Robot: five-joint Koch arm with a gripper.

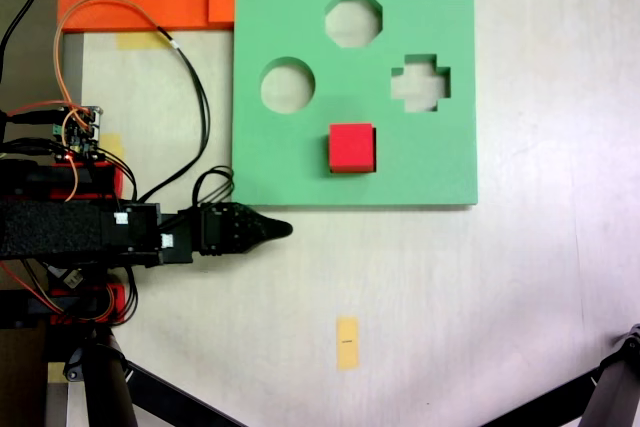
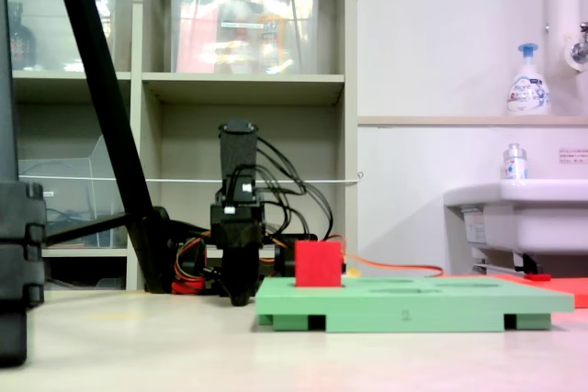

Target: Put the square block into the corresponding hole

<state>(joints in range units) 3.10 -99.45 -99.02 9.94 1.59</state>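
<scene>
red cube (image 2: pixel 319 264) on green board (image 2: pixel 413 305) | pincer (image 2: pixel 241 296) low, left of board, at tabletop

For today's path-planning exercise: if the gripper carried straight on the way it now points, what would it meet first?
Probably nothing: in the first exterior view the gripper points right, just below the green board, over bare table; height is unclear.

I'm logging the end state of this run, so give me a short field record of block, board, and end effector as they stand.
block: small red cube sits in the square cutout, its top standing above the board in the second exterior view
board: green foam board; round hole, octagonal hole and cross-shaped hole empty
end effector: black end effector low over the table, off the board's lower-left corner in the first exterior view, holding nothing; open or shut unclear
other: yellow paper tag on the table
</scene>
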